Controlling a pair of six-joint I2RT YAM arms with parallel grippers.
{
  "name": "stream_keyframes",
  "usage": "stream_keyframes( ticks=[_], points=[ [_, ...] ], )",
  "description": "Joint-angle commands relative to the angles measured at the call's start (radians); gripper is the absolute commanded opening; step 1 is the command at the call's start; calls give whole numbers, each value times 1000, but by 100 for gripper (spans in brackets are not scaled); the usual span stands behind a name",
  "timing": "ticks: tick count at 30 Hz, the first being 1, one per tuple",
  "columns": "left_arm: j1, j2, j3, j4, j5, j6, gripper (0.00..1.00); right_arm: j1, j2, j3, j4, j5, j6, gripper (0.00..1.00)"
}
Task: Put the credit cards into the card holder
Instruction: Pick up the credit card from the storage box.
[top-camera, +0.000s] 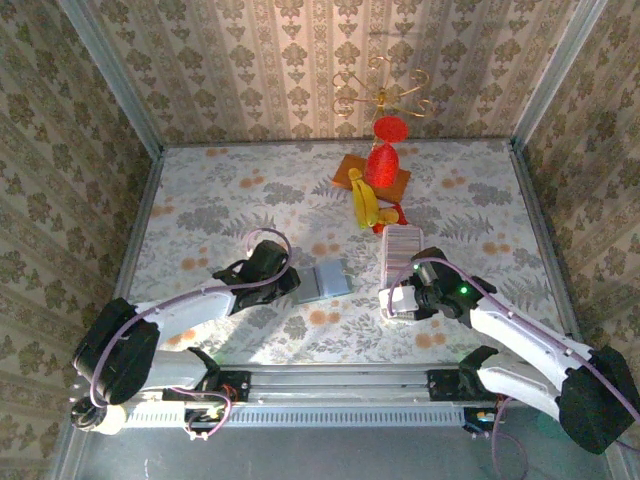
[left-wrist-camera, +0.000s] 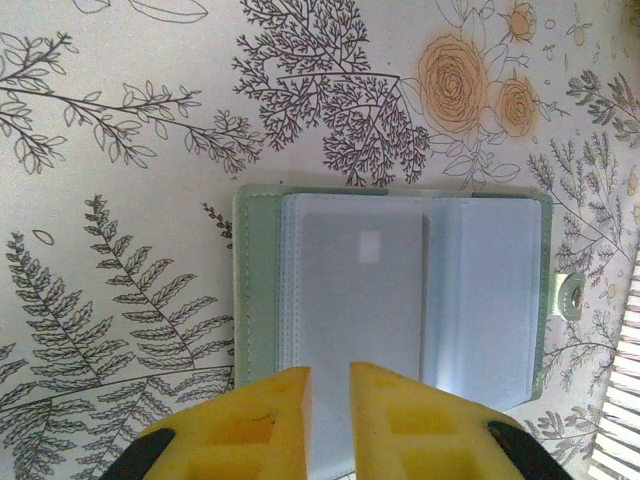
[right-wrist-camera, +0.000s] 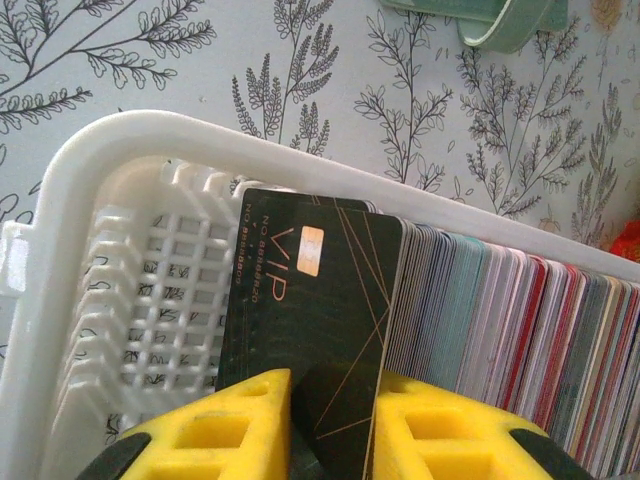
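Table (top-camera: 200, 200): card holder (top-camera: 325, 281), tray (top-camera: 402, 245)

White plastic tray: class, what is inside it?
A packed row of thin plastic cards, fronted by a black VIP card; the white tray's floor beneath them is hidden.

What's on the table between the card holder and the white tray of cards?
Bare floral tabletop; in the top view, nothing sits between the card holder and the tray.

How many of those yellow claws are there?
2: the left gripper at the open card holder, the right gripper on a black card in the white tray.
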Motion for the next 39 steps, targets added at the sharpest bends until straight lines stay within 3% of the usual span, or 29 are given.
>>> stream_keyframes(
  ticks=[1,28,36,39],
  points=[
    [-7,16,12,7,12,-2,17,-1,-20,-13,-42,71,9,23],
    [-12,90,63,8,36,15,16,-1,-103,62,-136,47,66,17],
    [-12,98,74,0,37,20,16,-1,-133,104,-206,-21,120,14],
    [-11,97,80,-16,31,20,16,-1,-146,150,-258,-94,194,9]
  ],
)
